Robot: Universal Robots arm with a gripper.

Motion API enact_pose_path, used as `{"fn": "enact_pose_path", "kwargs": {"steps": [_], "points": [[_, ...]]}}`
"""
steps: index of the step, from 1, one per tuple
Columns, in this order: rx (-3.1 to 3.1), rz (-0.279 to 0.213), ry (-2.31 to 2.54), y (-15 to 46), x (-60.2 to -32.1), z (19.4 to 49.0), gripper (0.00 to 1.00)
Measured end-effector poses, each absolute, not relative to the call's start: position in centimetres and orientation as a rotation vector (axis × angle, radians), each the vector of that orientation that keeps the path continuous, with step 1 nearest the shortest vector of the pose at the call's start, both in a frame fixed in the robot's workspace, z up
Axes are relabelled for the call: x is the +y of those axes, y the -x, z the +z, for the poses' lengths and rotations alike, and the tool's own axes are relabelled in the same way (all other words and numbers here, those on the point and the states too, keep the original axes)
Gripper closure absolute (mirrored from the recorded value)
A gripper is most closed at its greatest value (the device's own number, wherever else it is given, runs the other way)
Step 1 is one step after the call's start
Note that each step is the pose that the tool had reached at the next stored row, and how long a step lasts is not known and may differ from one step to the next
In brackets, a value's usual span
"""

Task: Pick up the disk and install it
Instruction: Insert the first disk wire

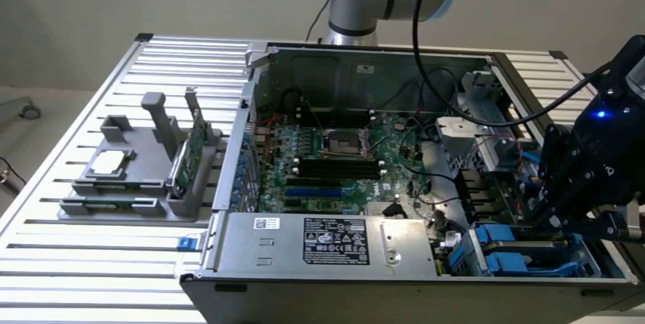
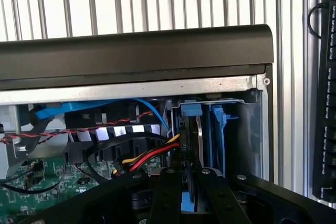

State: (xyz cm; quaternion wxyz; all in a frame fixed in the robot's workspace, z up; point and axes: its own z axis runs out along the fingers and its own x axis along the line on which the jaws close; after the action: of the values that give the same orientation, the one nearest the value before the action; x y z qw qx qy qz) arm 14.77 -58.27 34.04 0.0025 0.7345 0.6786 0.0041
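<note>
The disk point(image 2: 192, 111) stands on edge in the drive bay at the corner of the open computer case point(image 2: 136, 51). Its blue end rail faces the case wall, with a blue bay rail point(image 2: 218, 124) right beside it. My gripper point(image 2: 190, 176) is shut on the disk, one black finger on each flat side. In the exterior view my gripper point(image 1: 557, 222) hangs low over the blue drive bay point(image 1: 504, 252) at the case's near corner on the exterior view's right, and the arm hides the disk there.
Red, yellow and black cables point(image 2: 152, 156) run close beside the bay. The motherboard point(image 1: 333, 158) and power supply point(image 1: 328, 241) lie inside the case. A grey holder point(image 1: 131, 180) on the exterior view's left carries a small silver chip point(image 1: 109, 162) and a green card point(image 1: 186, 158).
</note>
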Motion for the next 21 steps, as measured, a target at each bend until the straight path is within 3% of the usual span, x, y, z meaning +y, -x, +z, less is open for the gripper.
{"fn": "enact_pose_path", "kwargs": {"steps": [21], "points": [[2.136,-0.014,-2.316,-15.29,-58.27,34.54,0.83]]}}
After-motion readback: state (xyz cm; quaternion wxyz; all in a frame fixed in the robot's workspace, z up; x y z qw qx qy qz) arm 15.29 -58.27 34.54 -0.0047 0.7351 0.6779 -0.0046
